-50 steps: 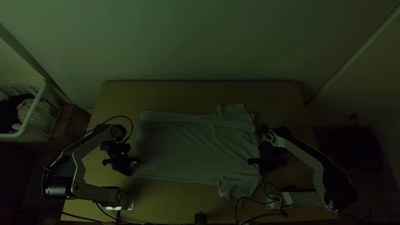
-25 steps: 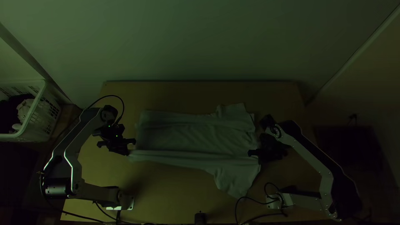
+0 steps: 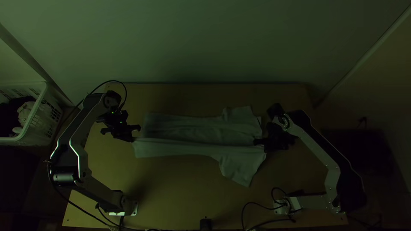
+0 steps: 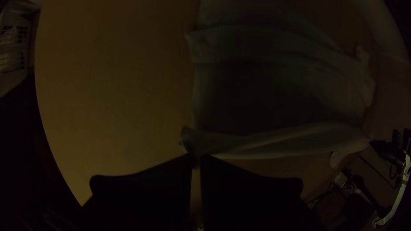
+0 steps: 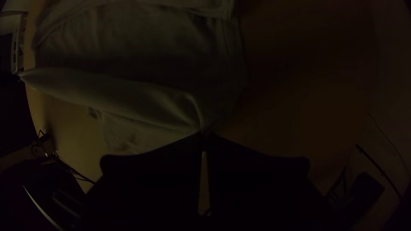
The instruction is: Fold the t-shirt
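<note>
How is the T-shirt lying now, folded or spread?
Partly folded: both grippers, and, hold up one long side of the T-shirt; the rest lies on the table.

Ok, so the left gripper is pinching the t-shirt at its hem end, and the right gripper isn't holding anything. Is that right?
Not quite: the right gripper is holding something too. The right wrist view shows it closed on the t-shirt, towards the sleeve end. The left gripper is indeed pinching the hem end.

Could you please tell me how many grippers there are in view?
2. The left gripper is closed on the t-shirt at its hem end; the right gripper is closed on it at the sleeved end.
</note>
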Controlling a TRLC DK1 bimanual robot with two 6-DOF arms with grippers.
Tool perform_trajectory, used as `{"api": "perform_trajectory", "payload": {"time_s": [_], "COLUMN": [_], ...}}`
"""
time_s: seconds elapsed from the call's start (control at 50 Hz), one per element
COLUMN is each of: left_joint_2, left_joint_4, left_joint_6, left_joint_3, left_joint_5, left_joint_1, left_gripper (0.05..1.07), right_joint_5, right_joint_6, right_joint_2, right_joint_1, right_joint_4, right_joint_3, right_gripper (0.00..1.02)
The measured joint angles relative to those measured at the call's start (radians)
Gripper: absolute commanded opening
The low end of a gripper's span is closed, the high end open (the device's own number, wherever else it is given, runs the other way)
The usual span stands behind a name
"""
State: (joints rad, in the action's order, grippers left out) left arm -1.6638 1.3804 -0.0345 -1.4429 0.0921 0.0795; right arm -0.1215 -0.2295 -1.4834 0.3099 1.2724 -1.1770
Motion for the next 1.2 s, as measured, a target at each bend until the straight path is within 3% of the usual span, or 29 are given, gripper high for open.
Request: {"api": "perform_trajectory", "payload": {"time_s": [0.54,1.2], "left_joint_2": [-0.283,-0.533], "left_joint_4": [0.072,0.08], "left_joint_6": [0.02,0.039], "left_joint_3": [-0.433,-0.682], "left_joint_5": [0.0,-0.004], "left_joint_1": [-0.035,-0.058], "left_gripper": [0.08,0.08], "right_joint_5": [0.02,0.027], "right_joint_6": [0.006,0.007], "right_joint_2": [-0.214,-0.502], "right_joint_1": [-0.072,-0.104], "right_joint_4": [-0.033,-0.069], "right_joint_3": [-0.239,-0.512], "right_gripper": [0.03,0.03]}}
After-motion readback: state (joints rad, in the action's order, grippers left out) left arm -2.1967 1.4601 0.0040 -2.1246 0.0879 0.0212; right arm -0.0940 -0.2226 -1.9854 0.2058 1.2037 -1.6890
